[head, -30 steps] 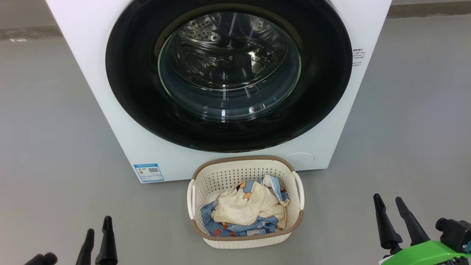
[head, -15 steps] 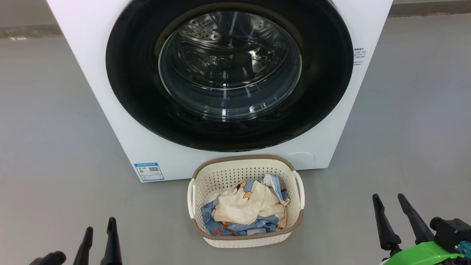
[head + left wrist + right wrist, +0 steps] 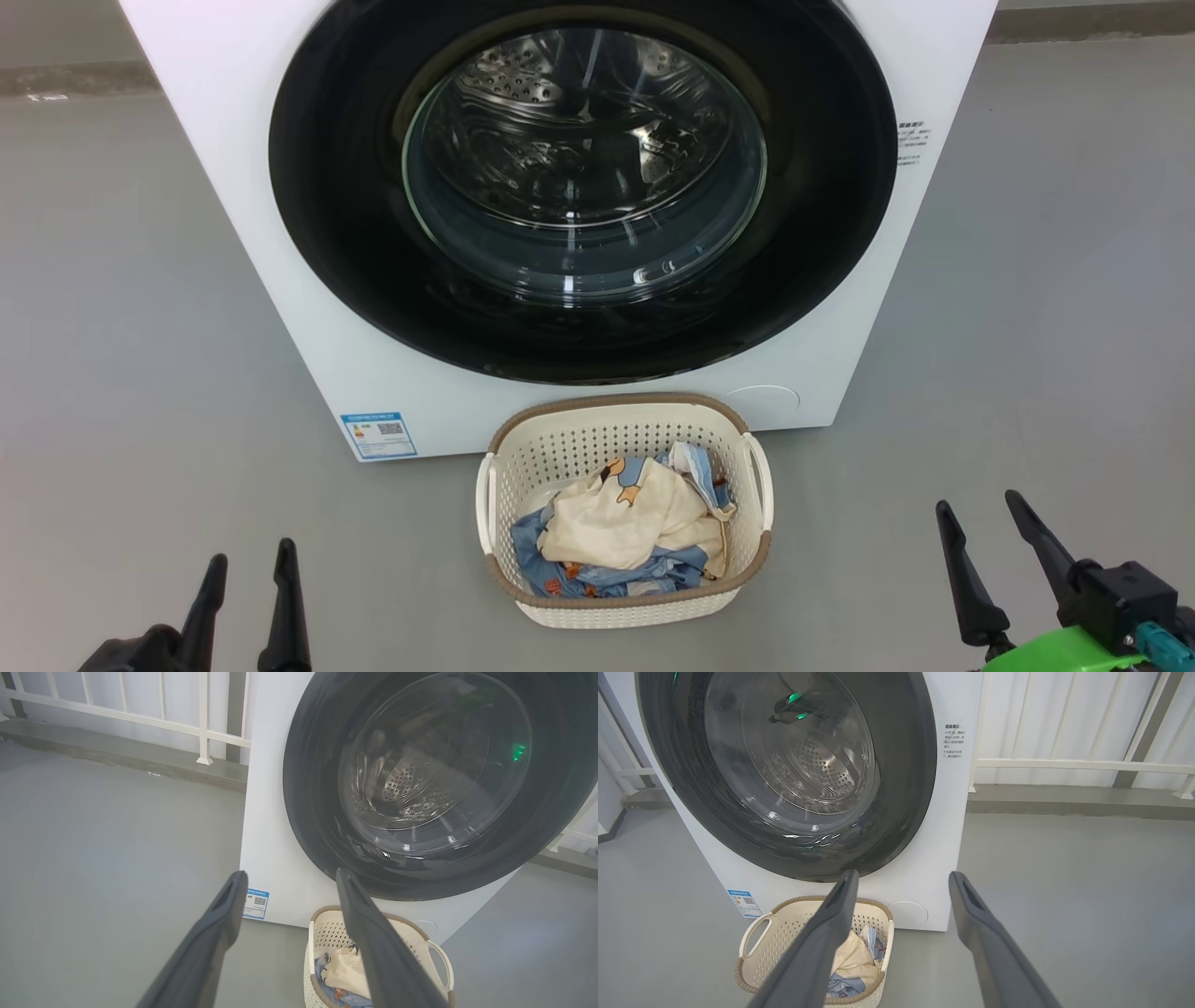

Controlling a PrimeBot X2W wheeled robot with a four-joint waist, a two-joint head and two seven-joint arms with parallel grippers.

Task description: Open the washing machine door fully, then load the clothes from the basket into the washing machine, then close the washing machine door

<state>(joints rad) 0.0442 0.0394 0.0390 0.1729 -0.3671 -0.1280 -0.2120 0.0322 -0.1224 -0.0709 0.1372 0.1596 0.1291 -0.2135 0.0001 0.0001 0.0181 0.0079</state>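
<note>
The white washing machine (image 3: 280, 308) stands ahead, its round door (image 3: 355, 243) with the glossy black rim lying flat against the front. Through the glass bowl (image 3: 583, 163) I see the steel drum. On the floor before it sits the cream basket (image 3: 616, 439), holding the clothes (image 3: 621, 532), cream-yellow and blue. My left gripper (image 3: 250, 551) is open at the lower left, well left of the basket. My right gripper (image 3: 978, 502) is open at the lower right. Both are empty, as the left wrist view (image 3: 290, 877) and the right wrist view (image 3: 901, 877) confirm.
Grey floor (image 3: 121, 327) spreads on both sides of the washer. A white railing (image 3: 140, 716) on a low kerb runs behind it on the left, and another railing (image 3: 1064, 763) on the right. A blue label (image 3: 377, 435) marks the washer's base.
Both grippers have shifted a little: the left one has turned, its fingers still open, while the right gripper has slid slightly down and left. The door, basket and clothes stay put.
</note>
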